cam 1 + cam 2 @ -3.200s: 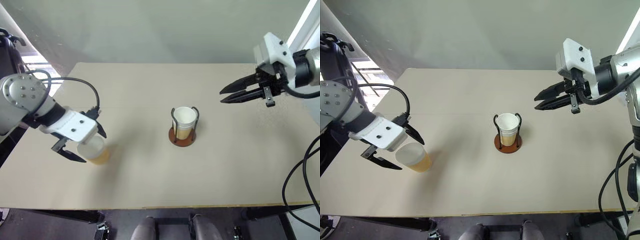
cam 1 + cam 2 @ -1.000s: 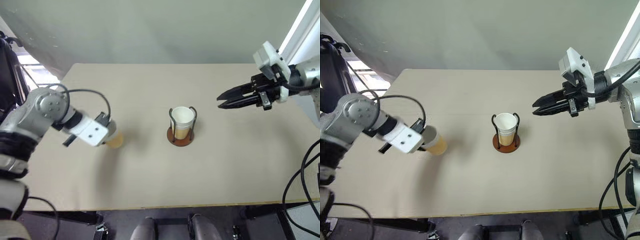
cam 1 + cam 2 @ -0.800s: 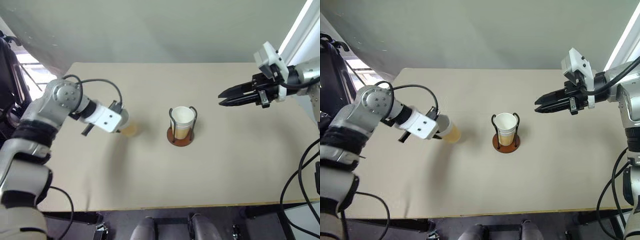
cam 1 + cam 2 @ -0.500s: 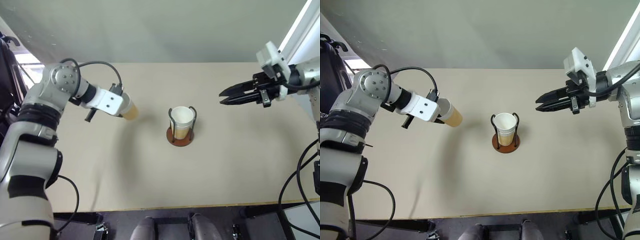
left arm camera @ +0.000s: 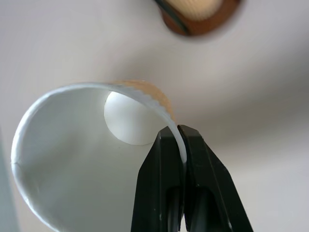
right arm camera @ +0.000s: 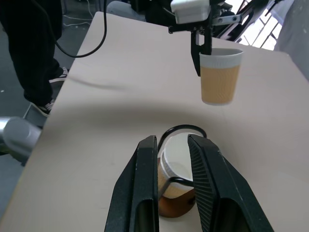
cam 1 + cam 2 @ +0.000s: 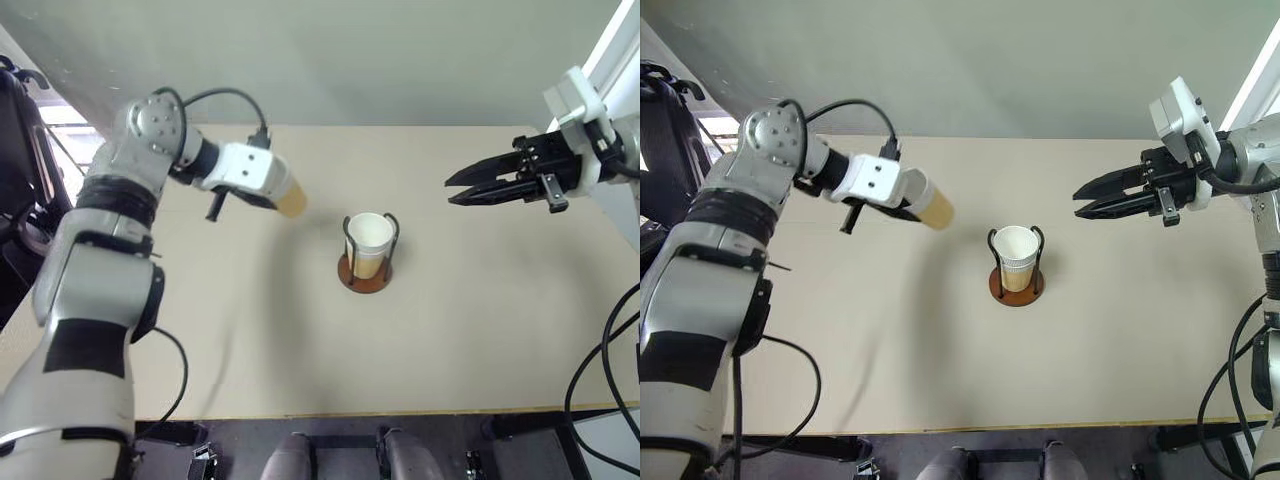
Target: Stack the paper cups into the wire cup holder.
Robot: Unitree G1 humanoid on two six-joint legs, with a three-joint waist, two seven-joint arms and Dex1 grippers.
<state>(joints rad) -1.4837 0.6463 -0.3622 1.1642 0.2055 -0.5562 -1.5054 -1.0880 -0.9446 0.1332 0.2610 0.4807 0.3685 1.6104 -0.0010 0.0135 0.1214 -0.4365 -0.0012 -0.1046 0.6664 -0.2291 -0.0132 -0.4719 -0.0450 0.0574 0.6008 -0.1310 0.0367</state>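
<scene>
Judging from the layout, the stacking was partly done. At the left, a cup (image 7: 934,211) was carried in the air, well clear of the table (image 7: 250,350), its wall pinched between the shut fingers of the left gripper (image 5: 180,145). In the middle, the holder (image 7: 368,252) already held at least one nested cup (image 7: 367,237); how many could not be told. At the right, the right gripper (image 7: 478,186) hovered empty, fingers slightly apart. Open tabletop lay all round the holder, far from every edge; only the last approach and lowering seemed left

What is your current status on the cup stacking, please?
Left claw shut on paper cup, held above table. Right claw open, empty. Wire cup holder already holds cups; path clear.
</scene>
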